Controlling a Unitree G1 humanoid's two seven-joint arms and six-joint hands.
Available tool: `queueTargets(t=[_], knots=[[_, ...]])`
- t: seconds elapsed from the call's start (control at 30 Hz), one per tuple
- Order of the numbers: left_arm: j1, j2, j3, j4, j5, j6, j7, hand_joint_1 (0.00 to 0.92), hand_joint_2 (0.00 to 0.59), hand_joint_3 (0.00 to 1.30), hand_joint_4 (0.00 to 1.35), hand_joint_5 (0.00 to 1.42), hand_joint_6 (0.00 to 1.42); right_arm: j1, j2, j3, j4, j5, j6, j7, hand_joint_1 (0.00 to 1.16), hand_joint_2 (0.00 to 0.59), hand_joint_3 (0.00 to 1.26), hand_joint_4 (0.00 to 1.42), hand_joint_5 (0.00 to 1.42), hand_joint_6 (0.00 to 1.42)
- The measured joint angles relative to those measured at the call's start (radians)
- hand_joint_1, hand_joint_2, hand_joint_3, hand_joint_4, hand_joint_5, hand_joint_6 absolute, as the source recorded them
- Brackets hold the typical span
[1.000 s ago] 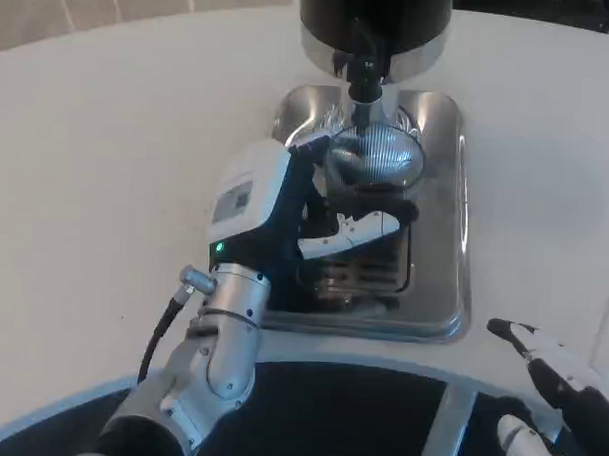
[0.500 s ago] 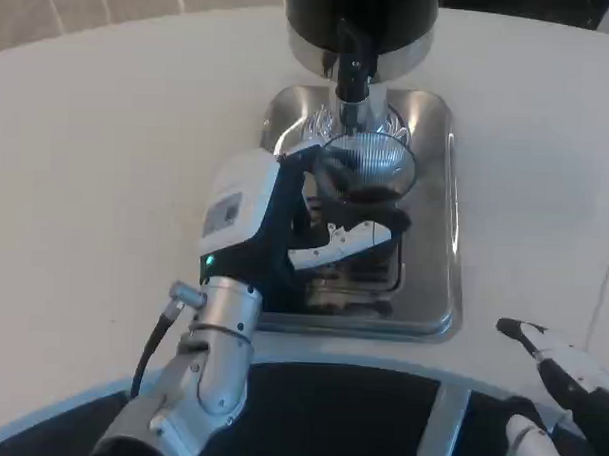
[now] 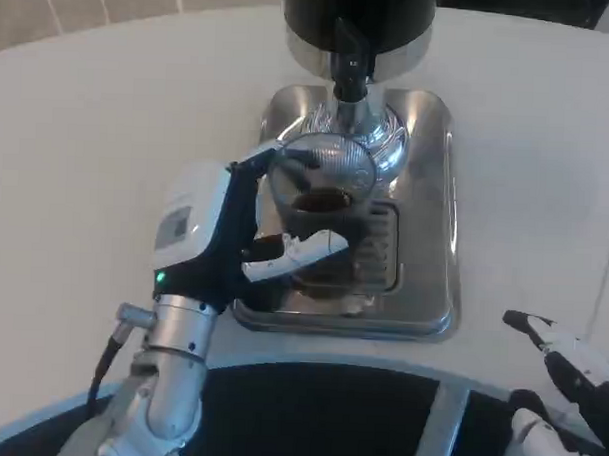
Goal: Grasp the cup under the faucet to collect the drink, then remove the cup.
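Right now my left hand (image 3: 219, 235) grips the cup (image 3: 320, 204) (dark drink inside) — fingers wrapped round it, over the tray (image 3: 431, 192).

No text, brand, number or sign can be read anywhere. The white back of the left robot hand (image 3: 199, 234) carries a small grey rectangular patch, at about 9 o'clock from the cup (image 3: 320, 214), but it is too blurred to show any lettering. A small green light glows near that hand's wrist; it is no character.
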Motion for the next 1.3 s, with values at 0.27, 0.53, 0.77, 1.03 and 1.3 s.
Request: queueTargets(t=[0.27, 0.53, 0.77, 1.03, 1.3], knots=[[0.050, 0.069, 0.042, -0.042, -0.024, -0.060, -0.061, 0.608, 0.045, 0.93, 1.12, 1.42, 1.42, -0.054, -0.023, 0.005, 0.000, -0.009, 0.037, 0.001, 0.06, 0.544, 0.03, 0.00, 0.00, 0.00], [0.115, 0.124, 0.086, -0.075, -0.069, -0.126, -0.147, 0.611, 0.036, 0.93, 1.12, 1.42, 1.42, -0.121, -0.063, 0.034, 0.000, -0.048, 0.095, 0.017, 0.07, 0.539, 0.02, 0.00, 0.00, 0.00], [0.183, 0.172, 0.139, -0.132, -0.121, -0.181, -0.234, 0.615, 0.021, 0.93, 1.12, 1.42, 1.42, -0.198, -0.119, 0.066, 0.000, -0.095, 0.135, 0.049, 0.07, 0.534, 0.01, 0.00, 0.00, 0.00], [0.251, 0.196, 0.192, -0.234, -0.179, -0.215, -0.326, 0.622, 0.009, 0.93, 1.14, 1.42, 1.42, -0.261, -0.173, 0.128, 0.000, -0.143, 0.162, 0.076, 0.08, 0.537, 0.00, 0.00, 0.00, 0.00], [0.327, 0.218, 0.249, -0.308, -0.234, -0.232, -0.415, 0.625, 0.006, 0.93, 1.14, 1.42, 1.42, -0.307, -0.228, 0.203, 0.000, -0.188, 0.202, 0.085, 0.08, 0.541, 0.00, 0.00, 0.00, 0.00]])
